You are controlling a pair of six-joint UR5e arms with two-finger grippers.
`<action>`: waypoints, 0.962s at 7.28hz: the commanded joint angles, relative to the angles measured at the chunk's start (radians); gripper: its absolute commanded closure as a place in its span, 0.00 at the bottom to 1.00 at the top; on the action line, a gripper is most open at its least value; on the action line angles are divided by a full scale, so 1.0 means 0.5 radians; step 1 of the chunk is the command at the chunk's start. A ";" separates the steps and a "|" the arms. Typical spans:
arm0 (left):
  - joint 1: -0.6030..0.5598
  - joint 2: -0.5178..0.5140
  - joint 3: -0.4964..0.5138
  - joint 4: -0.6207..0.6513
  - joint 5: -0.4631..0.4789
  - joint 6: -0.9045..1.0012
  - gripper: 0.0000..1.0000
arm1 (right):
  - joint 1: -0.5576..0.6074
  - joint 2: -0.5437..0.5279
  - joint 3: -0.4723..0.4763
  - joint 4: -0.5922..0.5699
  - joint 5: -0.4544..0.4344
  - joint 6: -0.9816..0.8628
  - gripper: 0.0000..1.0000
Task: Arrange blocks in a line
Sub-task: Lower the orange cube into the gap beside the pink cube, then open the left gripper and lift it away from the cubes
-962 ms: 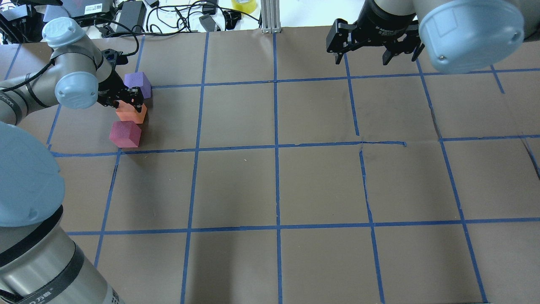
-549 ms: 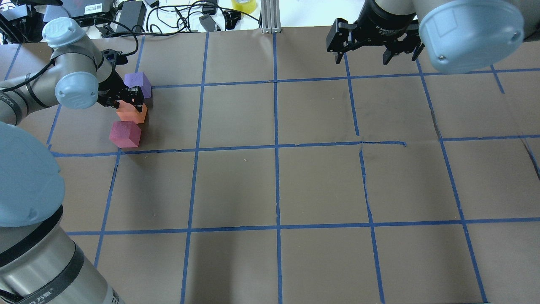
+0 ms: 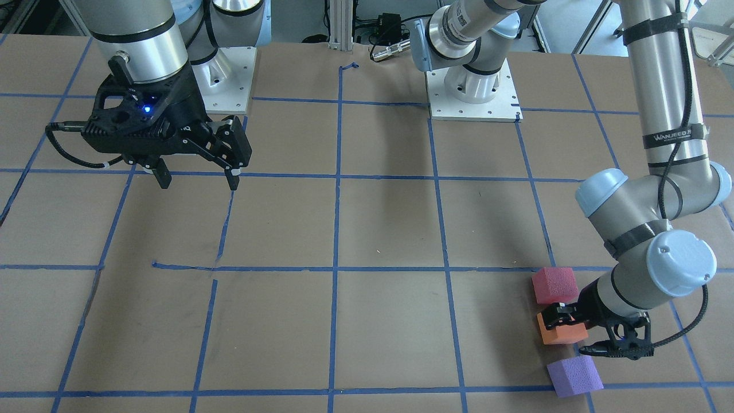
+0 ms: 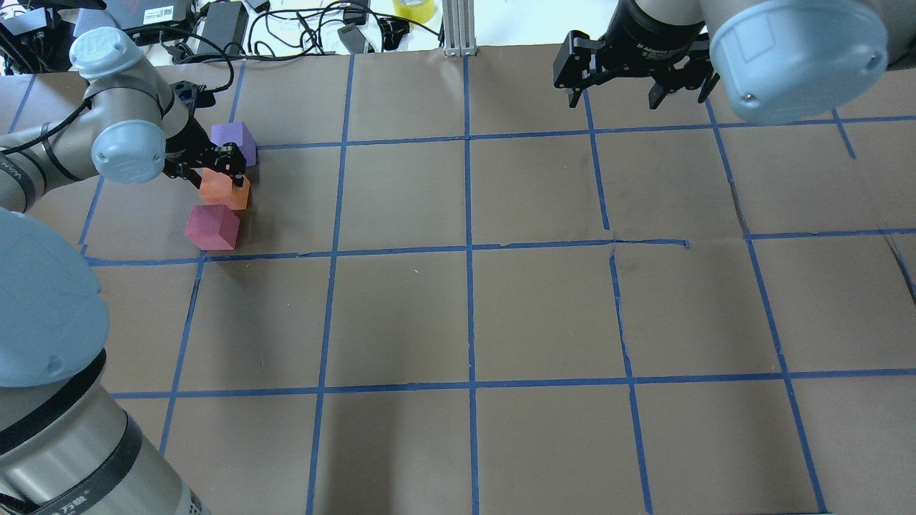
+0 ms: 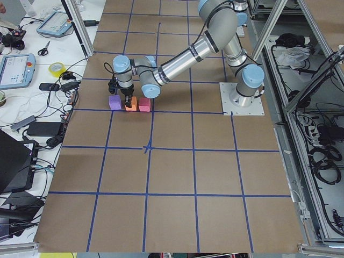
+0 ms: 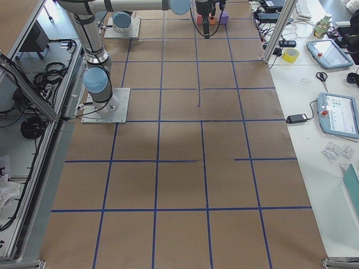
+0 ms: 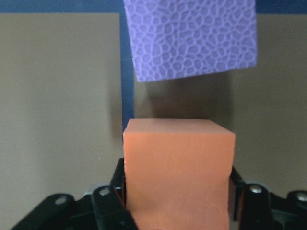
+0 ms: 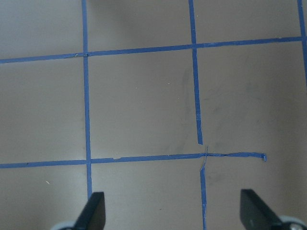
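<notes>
Three foam blocks lie in a short row at the table's left side: the purple block, the orange block and the pinkish-red block. In the front-facing view they are the purple, the orange and the pinkish-red. My left gripper is low at the table, opening around the orange block, with a finger on each side. The purple block lies just beyond it, with a small gap. My right gripper hangs open and empty above the far right of the table.
The brown table cover carries a blue tape grid. Cables, power bricks and a yellow tape roll lie beyond the far edge. The right wrist view shows only cover and tape below.
My left wrist and gripper have risen slightly. The orange block has barely moved. The right arm is still.
</notes>
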 commanded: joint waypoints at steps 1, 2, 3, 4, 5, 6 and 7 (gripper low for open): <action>0.000 0.085 0.015 -0.067 0.016 0.014 0.12 | 0.000 0.000 0.000 0.000 -0.002 -0.003 0.00; -0.006 0.179 0.027 -0.232 0.004 0.024 0.12 | 0.000 0.000 0.000 0.000 -0.002 -0.003 0.00; -0.021 0.281 0.027 -0.370 -0.002 0.057 0.12 | 0.000 0.000 0.000 0.003 -0.002 -0.003 0.00; -0.049 0.394 0.030 -0.487 -0.002 0.057 0.10 | 0.000 0.000 0.000 0.003 -0.002 -0.003 0.00; -0.092 0.517 0.045 -0.609 -0.002 0.057 0.08 | 0.000 0.000 0.000 0.000 -0.002 0.000 0.00; -0.171 0.645 0.054 -0.744 -0.002 0.033 0.08 | 0.000 0.003 0.000 0.000 0.004 0.000 0.00; -0.284 0.790 0.082 -0.928 0.001 -0.049 0.08 | 0.000 0.003 0.000 0.000 0.007 0.000 0.00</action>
